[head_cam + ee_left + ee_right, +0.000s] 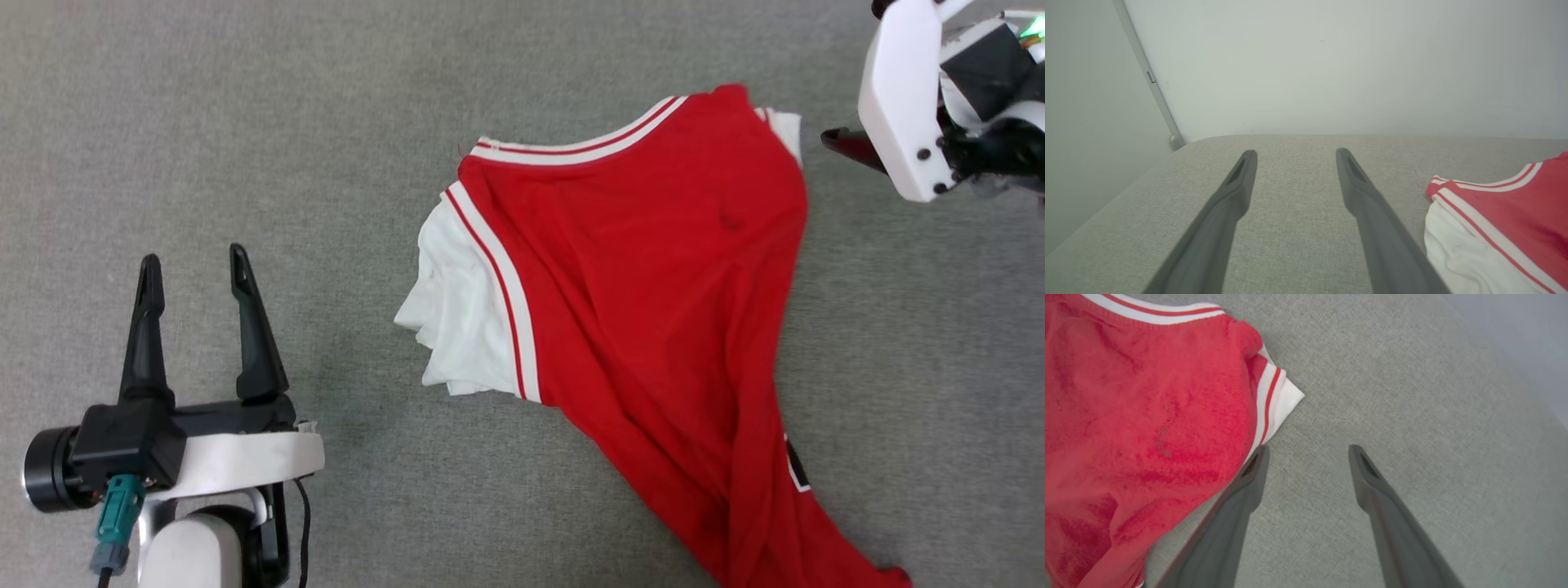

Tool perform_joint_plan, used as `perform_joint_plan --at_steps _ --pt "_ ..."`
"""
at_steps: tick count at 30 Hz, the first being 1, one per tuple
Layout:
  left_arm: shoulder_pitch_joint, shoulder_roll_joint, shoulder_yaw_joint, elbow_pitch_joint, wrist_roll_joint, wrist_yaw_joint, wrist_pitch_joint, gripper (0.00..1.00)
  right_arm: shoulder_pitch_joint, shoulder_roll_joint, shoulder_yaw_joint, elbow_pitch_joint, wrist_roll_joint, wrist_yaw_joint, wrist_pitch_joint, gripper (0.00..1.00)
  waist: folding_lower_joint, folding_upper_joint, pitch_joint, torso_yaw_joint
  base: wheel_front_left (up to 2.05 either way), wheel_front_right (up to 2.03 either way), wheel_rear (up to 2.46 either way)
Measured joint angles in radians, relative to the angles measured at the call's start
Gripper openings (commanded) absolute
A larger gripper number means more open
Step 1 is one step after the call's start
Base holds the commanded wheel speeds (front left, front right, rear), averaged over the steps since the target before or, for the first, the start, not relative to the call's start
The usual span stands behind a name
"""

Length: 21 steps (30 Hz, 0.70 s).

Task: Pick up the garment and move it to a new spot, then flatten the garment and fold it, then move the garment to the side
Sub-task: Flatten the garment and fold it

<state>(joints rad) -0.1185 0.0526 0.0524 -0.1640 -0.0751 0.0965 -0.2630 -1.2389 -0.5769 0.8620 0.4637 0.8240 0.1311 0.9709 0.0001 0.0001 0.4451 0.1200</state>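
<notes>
— Left gripper (194,255) up close at the lower left of the head view, jaws spread wide, nothing between them but bare grey tabletop (245,98).
— And the red T-shirt (637,269)?
— Mid-tabletop, off to that gripper's right and well apart from it. The part nearest to it is the bunched white sleeve (457,327).
— How does it lie?
— Slantwise. Striped collar trim (571,147) at the far end, then the red body narrows and runs down toward the robot's right, off the bottom edge of the head view. Rumpled, not flat, so I'd say the flattening is not yet done.
— Right side?
— Right gripper (1308,448) is the near one. Its wrist view has the jaws spread too, empty, pointing at bare tabletop, with the shirt's shoulder lying to their left. One finger (1245,490) sits right at the red edge; touching or just over it, I can't tell. The white sleeve corner (1290,394) pokes out just ahead of that finger.
— So whose move?
— My read: the right arm has the short trip, and a slide toward the robot's left puts cloth between its jaws. The left arm must cross open tabletop to reach the white sleeve. To pull this flat, they'd want opposite ends of that slanted long axis.
</notes>
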Motion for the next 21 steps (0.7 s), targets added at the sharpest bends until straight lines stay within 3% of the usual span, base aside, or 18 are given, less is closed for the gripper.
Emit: perform_joint_plan --at_steps 8,13,14,15,21 --pt "-0.045 -0.001 -0.022 -0.006 -0.010 0.001 0.000 1.00 -0.046 0.100 0.049 0.155 -0.031 0.000 0.037 1.00 0.0000 -0.0001 0.093 0.047 0.00 0.00 0.00" --pt "-0.053 -0.001 -0.028 0.004 -0.021 0.012 0.000 1.00 -0.035 0.096 0.116 0.138 -0.012 -0.008 0.003 1.00 -0.0001 0.0000 0.102 0.052 0.00 0.00 0.00" --pt "-0.053 -0.002 -0.027 0.005 -0.022 0.013 0.000 1.00 -0.028 0.095 0.115 0.141 -0.005 -0.008 -0.022 0.42 -0.0001 -0.0001 0.099 0.049 0.00 0.00 0.00" --pt "-0.053 -0.002 -0.026 0.007 -0.024 0.013 0.000 1.00 -0.026 0.096 0.119 0.143 -0.005 -0.008 -0.043 0.00 -0.0001 0.0000 0.096 0.045 0.00 0.00 0.00" --pt "-0.036 -0.002 -0.006 0.017 -0.016 0.012 0.000 1.00 -0.026 0.079 0.187 0.112 0.008 0.000 -0.168 0.00 0.0000 0.0000 0.040 0.024 0.00 0.00 0.00"
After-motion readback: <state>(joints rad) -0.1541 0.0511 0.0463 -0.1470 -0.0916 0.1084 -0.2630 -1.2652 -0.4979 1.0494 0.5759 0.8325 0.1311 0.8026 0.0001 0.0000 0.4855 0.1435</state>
